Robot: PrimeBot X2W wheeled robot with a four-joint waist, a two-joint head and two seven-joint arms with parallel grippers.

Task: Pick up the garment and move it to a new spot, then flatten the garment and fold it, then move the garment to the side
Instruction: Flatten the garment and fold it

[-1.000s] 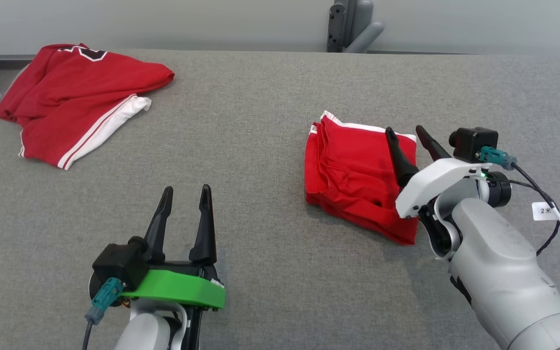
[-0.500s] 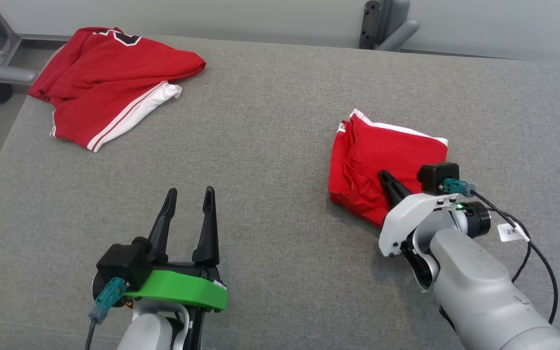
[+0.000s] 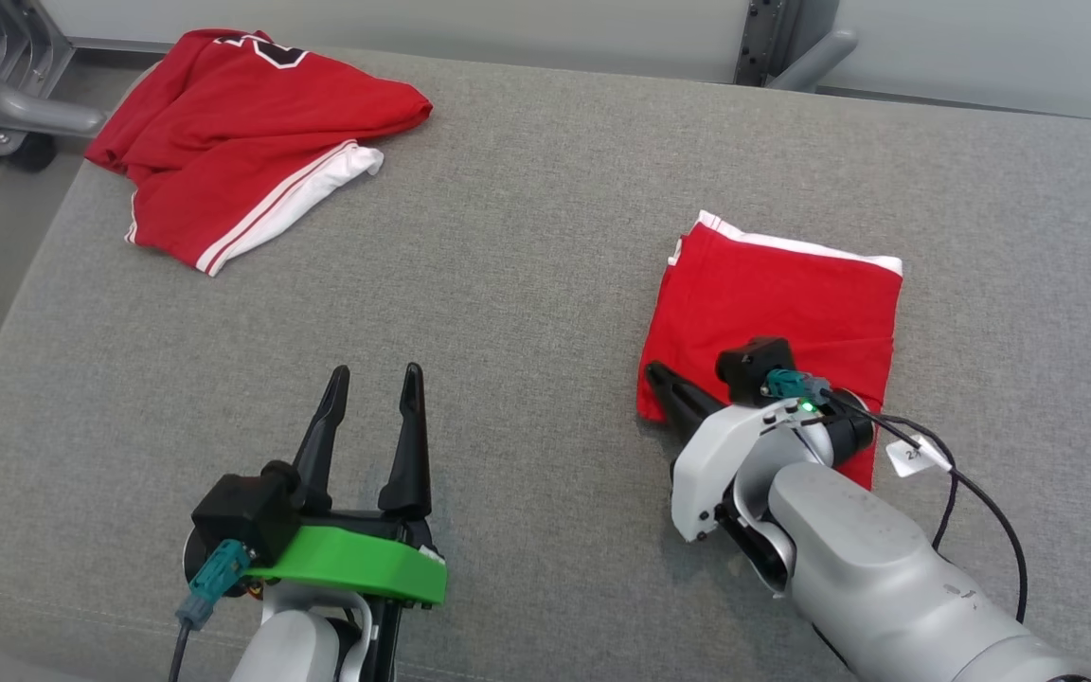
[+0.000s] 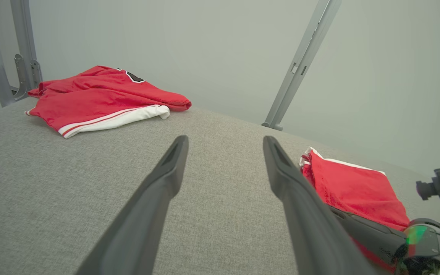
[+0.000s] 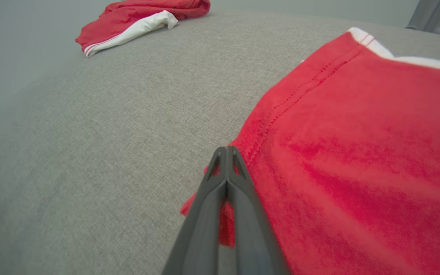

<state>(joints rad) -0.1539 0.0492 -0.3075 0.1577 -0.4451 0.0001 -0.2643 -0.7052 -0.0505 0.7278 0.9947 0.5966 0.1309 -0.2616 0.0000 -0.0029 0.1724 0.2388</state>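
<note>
Silver-grey arms (image 3: 886, 559) end in long dark fingers (image 3: 403, 445); left hand (image 3: 377, 371) mounted green, right hand (image 3: 652, 369) white.

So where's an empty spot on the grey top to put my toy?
The grey surface is bare between the crumpled red garment and the folded red garment. It's crowded where the right gripper pinches that folded corner.

Soft, even, fairly bright light falls from above in all 3 views, leaving only faint, short shadows on the grey table (image 3: 545, 170) beneath the right arm (image 3: 886, 568) and the left gripper (image 3: 377, 371). The sole bright spot is a small green lamp (image 3: 806, 406) on that arm's wrist, which smears into a pale blotch in the left wrist view. Both wrist views bow the table's far edge, and the part of the folded garment (image 5: 357, 152) nearest the right wrist lens is blurred.
</note>
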